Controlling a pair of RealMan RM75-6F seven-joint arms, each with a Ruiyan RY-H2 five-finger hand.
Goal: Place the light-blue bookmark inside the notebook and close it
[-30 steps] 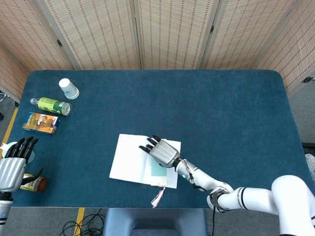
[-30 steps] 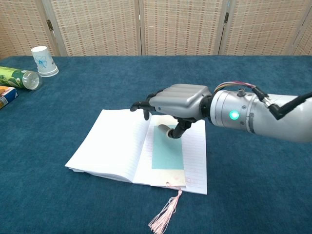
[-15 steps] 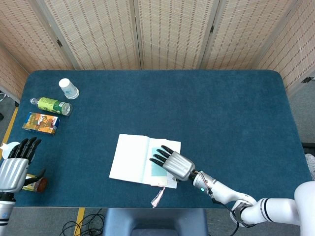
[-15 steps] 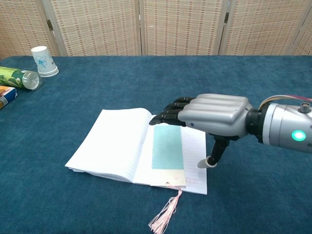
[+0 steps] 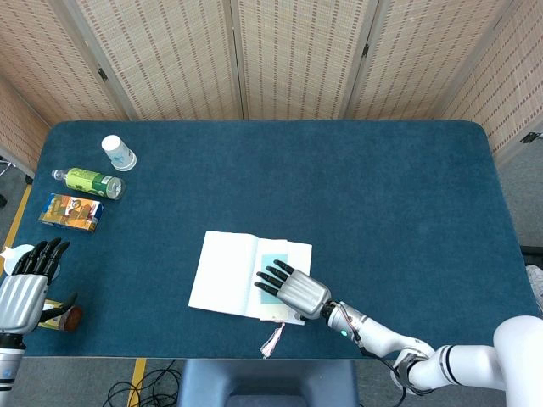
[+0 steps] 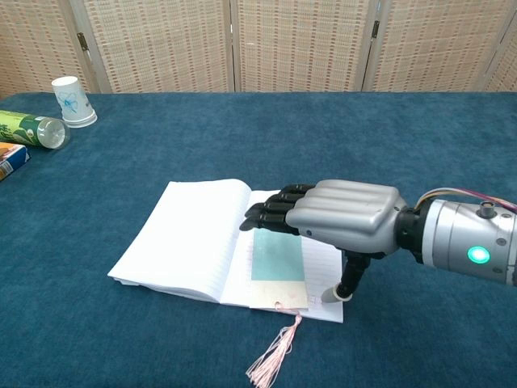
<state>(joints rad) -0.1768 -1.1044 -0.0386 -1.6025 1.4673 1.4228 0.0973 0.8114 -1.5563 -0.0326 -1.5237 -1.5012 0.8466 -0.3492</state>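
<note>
The notebook [image 5: 225, 271] [image 6: 190, 234] lies open near the table's front edge. The light-blue bookmark [image 5: 274, 258] [image 6: 277, 260] lies flat on its right page, and its pink tassel [image 5: 273, 338] [image 6: 273, 361] hangs out over the near edge. My right hand [image 5: 294, 291] [image 6: 343, 216] hovers palm down over that page, fingers stretched out above the bookmark's top and holding nothing. Its thumb [image 6: 349, 279] points down at the page's near right corner. My left hand [image 5: 23, 290] stays off the table at the far left with its fingers apart and empty, seen only in the head view.
A paper cup [image 5: 119, 153] [image 6: 71, 102], a green bottle [image 5: 89, 182] [image 6: 28, 129] lying on its side and a snack box [image 5: 72, 212] [image 6: 8, 158] sit at the table's left side. The blue tabletop [image 5: 382, 195] stretches away right and behind the notebook.
My right hand has drawn back from over the spine toward the near right of the notebook. Its thumb has left the bookmark, which stays flat on the page.
</note>
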